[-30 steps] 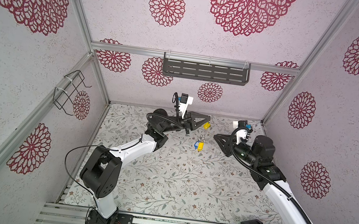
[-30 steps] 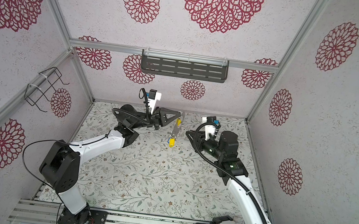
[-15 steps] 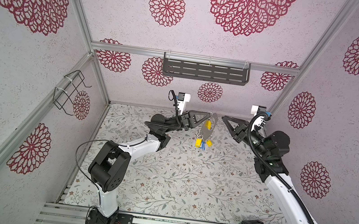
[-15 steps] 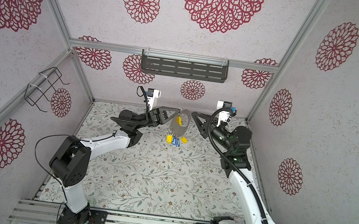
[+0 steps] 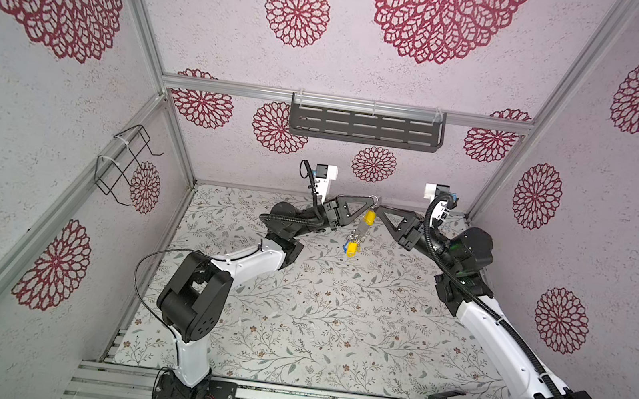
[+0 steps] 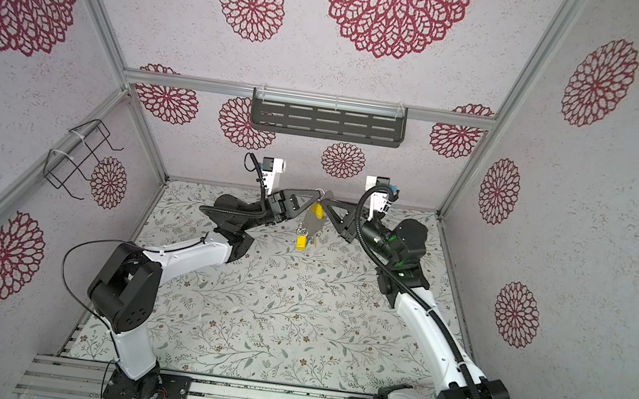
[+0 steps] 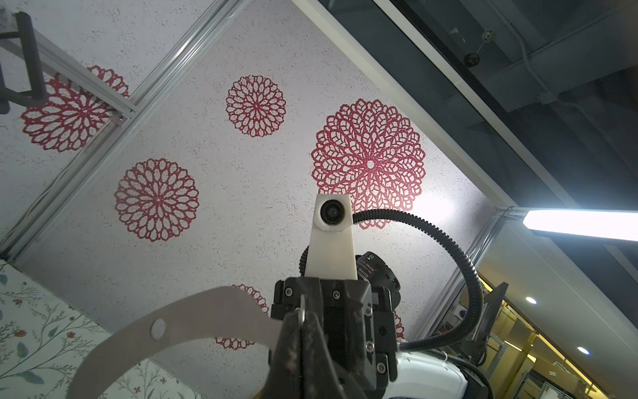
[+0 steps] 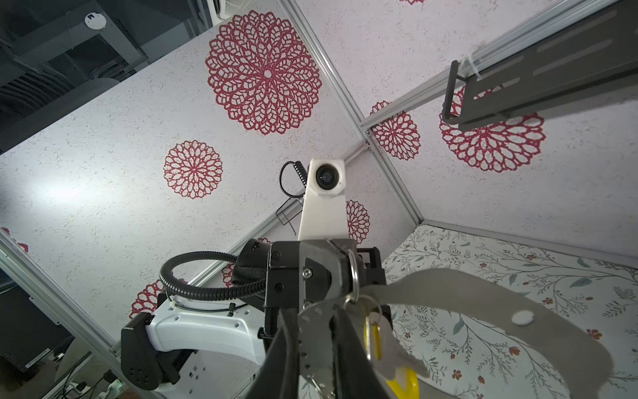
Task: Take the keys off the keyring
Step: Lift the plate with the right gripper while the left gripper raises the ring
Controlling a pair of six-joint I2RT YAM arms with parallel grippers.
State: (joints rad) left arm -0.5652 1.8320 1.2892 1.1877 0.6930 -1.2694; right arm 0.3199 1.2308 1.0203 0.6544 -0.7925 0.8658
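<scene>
The left gripper (image 5: 372,203) and the right gripper (image 5: 380,209) are meeting tip to tip above the desk (image 5: 336,316), close to the back wall. The left gripper is pinching fully closed on one end of the keyring (image 7: 207,321), the grey plate curving away from its fingers (image 7: 293,345) in the left wrist view; the right gripper is standing closed to a narrow gap around the part of the same plate near the ring in the right wrist view. A silver split ring (image 8: 354,273) is sitting right at the left gripper's tip. The keys (image 5: 359,233) are hanging below both grippers; one yellow tag (image 5: 368,216) is dangling just beneath the tips, and a second yellow tag (image 5: 351,249) and a blue tag (image 5: 344,246) are clustering lower down. Their label windows are showing too small to read, and the small print on the right arm's wrist (image 7: 366,269) is blurring out; a black slotted shelf (image 5: 365,129) is hanging on the wall above and behind both grippers, and a wire rack (image 5: 125,162) is hanging well apart beyond the left gripper.
</scene>
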